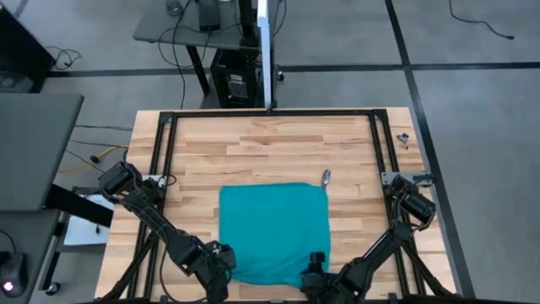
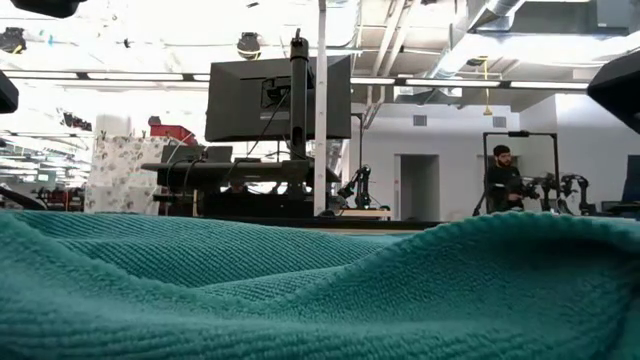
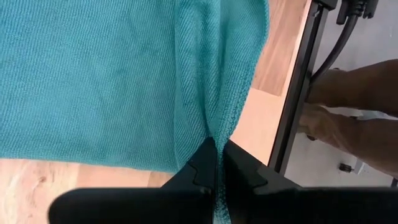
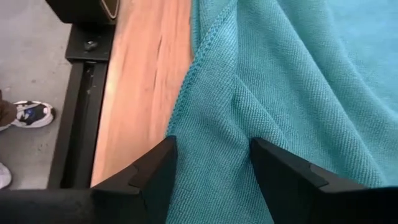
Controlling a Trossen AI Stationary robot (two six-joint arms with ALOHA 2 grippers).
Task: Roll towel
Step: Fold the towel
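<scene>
Even, bright overhead light fills the room; ceiling lamps [image 2: 120,75] glare white in the low view. There the near towel [image 2: 300,290] looks slightly soft, perhaps out of focus. Shadows are faint.

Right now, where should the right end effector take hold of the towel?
The near right corner of the towel, from the table's near edge. The right end effector is open astride a raised fold there; the left end effector already pinches the other near corner.

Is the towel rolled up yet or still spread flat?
Spread, not rolled: the towel lies open on the table, only its near edge pinched by the left gripper.
</scene>
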